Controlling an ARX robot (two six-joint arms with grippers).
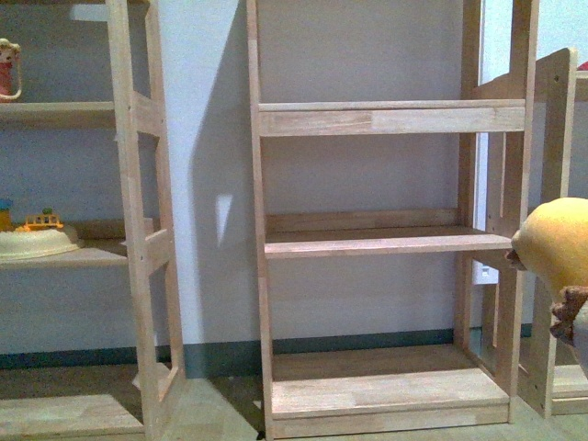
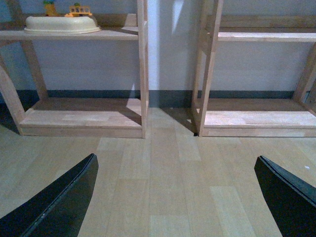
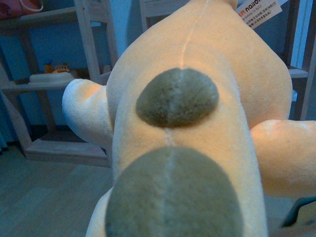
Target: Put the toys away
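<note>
The orange-yellow plush animal [image 1: 559, 241] shows at the right edge of the front view, level with the middle shelf [image 1: 386, 242] of the centre wooden rack, with a brownish paw [image 1: 570, 308] below it. In the right wrist view the plush [image 3: 197, 98] fills the frame, with grey-brown patches on its body; my right gripper is shut on it and its fingers are hidden by the fabric. My left gripper [image 2: 177, 197] is open and empty above the bare floor, its two black fingers [image 2: 59, 202] wide apart, facing the bottom shelves of two racks.
Three wooden racks stand against the wall. The left rack's middle shelf holds a cream basin [image 1: 32, 243] with small yellow toys; a pink-white toy [image 1: 7, 69] sits on its upper shelf. The centre rack's bottom shelf [image 1: 386, 390] is low by the floor. A paper tag [image 3: 256, 7] hangs on the plush.
</note>
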